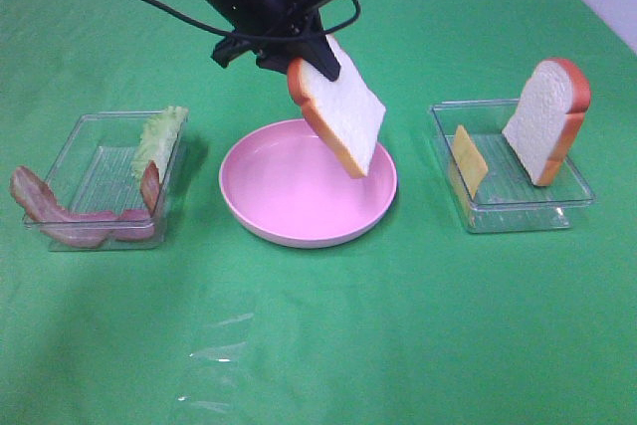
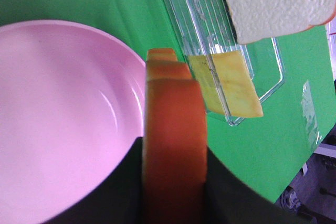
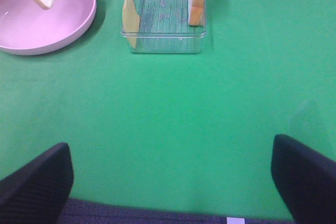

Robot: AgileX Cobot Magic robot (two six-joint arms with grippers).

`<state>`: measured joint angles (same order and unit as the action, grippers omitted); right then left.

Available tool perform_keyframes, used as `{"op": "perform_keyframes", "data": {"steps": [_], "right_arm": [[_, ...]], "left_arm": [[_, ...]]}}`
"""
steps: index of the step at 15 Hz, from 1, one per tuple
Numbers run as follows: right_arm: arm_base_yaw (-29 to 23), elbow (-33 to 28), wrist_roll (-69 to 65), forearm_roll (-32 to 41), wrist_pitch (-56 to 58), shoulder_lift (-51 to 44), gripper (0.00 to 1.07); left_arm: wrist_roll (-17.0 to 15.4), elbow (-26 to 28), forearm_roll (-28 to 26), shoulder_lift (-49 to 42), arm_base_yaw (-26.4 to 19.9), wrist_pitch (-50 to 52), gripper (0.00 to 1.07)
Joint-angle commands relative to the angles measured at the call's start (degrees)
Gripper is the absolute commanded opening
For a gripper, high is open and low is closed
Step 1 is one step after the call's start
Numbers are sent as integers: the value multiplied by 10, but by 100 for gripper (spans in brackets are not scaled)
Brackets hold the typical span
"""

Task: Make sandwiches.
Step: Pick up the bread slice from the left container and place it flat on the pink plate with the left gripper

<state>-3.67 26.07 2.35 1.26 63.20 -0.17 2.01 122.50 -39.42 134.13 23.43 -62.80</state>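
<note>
The left gripper (image 1: 317,59) is clamped on the crust end of a bread slice (image 1: 343,118). The slice hangs tilted, its long axis slanting down over the plate (image 1: 299,238), seemingly toward the rim nearer the right tray (image 1: 518,208); the gap is hard to judge. Lowering calls for this arm. The right gripper (image 3: 170,182) is spread wide and empty over the counter (image 3: 173,119), short of the cheese (image 1: 469,159) and second slice (image 1: 545,118).

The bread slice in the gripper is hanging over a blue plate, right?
Not quite: the plate is pink, not blue. The bread slice in the left gripper is hanging over a pink plate. The exterior high view shows it.
</note>
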Motion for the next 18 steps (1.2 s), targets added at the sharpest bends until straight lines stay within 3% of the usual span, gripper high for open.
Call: {"op": "perform_keyframes", "data": {"steps": [1,3,4,7,18], "right_arm": [[2,-2,-2,2,-3,-19,98],[2,-2,-2,2,-3,-19,98],[2,-2,-2,2,-3,-19,98],[2,-2,-2,2,-3,-19,98],[2,-2,-2,2,-3,-19,98]], "left_arm": [[2,2,-10,22,18,5,14],[-10,2,-6,40,18,3,14],[-36,2,33,42,15,2,14],[-50,2,65,45,15,6,14],[-52,2,23,72,15,23,15]]}}
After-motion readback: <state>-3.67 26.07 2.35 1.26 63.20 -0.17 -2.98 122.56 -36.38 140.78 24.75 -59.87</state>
